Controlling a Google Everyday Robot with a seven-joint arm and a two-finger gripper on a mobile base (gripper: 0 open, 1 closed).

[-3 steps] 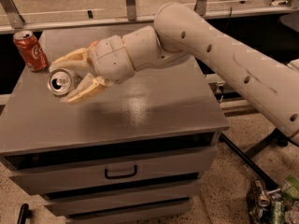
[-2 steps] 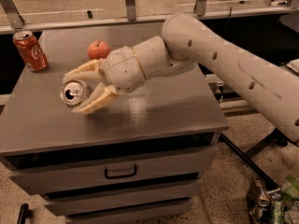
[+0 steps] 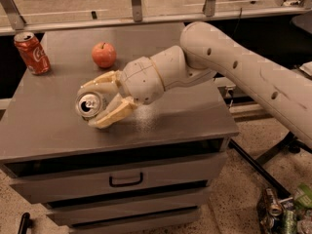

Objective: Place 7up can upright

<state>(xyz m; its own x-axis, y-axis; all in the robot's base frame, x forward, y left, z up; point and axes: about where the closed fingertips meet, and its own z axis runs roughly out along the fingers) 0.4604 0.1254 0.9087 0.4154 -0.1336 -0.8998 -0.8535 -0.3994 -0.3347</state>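
7up can (image 3: 90, 105) lies sideways, clamped between the gripper (image 3: 90, 107) fingers, low over the cabinet top (image 3: 48, 130) — grasp done. Left: tip it upright, set down, release.

The arm (image 3: 243, 67) is showing thick, smooth cream-white shells dotted with small dark holes. Its rounded, seamed wrist (image 3: 144, 79) is tapering into the pincer (image 3: 90, 106), above the table's (image 3: 44, 130) front left, which is wearing two curved yellowish-tan fingers (image 3: 114, 113).
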